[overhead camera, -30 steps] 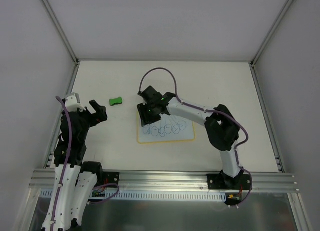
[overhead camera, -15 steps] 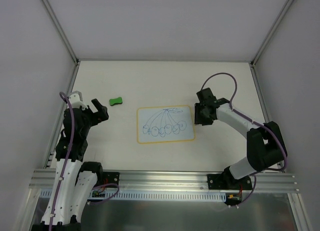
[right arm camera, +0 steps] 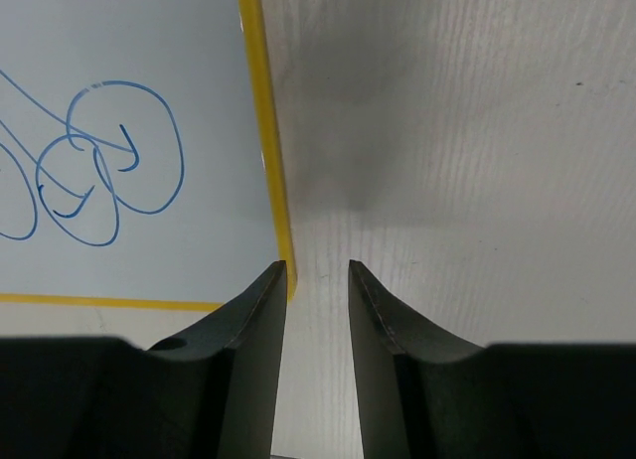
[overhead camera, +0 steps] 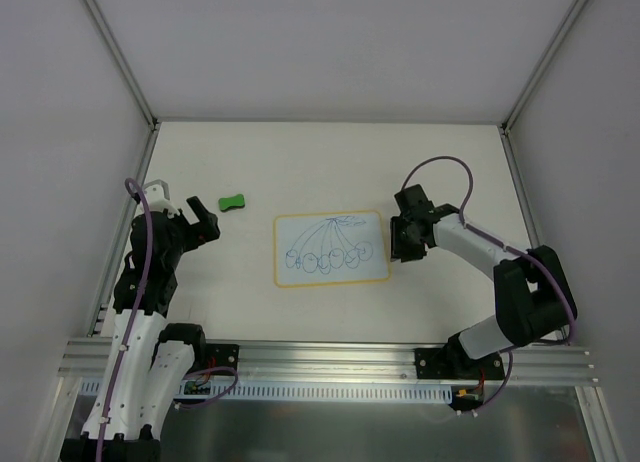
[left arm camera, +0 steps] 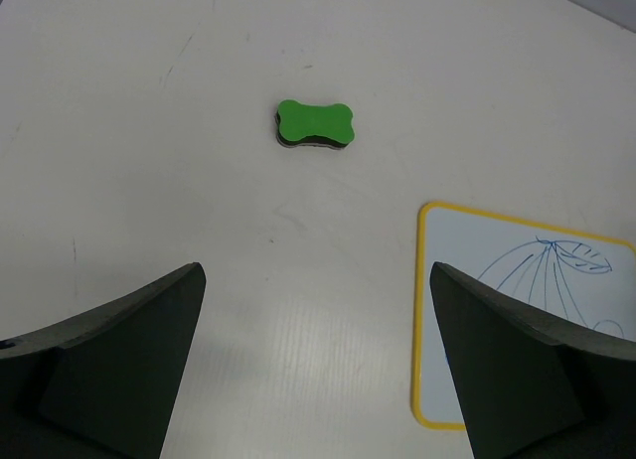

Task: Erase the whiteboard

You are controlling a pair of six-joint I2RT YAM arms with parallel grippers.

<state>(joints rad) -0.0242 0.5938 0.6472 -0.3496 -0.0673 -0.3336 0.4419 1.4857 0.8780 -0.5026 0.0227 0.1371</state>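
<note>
My right pincer (right arm camera: 318, 268) at the scribbled whiteboard's (overhead camera: 331, 248) edge
Its jaws are narrowly apart, gripping nothing; my left pincer (left arm camera: 316, 272) gapes wide.

One whiteboard (overhead camera: 331, 249), one green eraser (overhead camera: 232, 203), two pincers: left pincer (left arm camera: 316, 280), right pincer (right arm camera: 315, 268).

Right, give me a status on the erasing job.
Done: nothing. The whiteboard has its blue loops all unwiped. In hand: the left pincer, open, points at the green eraser, which lies untouched on the table. The right pincer sits at the board's right rim, jaws narrow and empty. Left: grasp the eraser and wipe the board clean.
</note>
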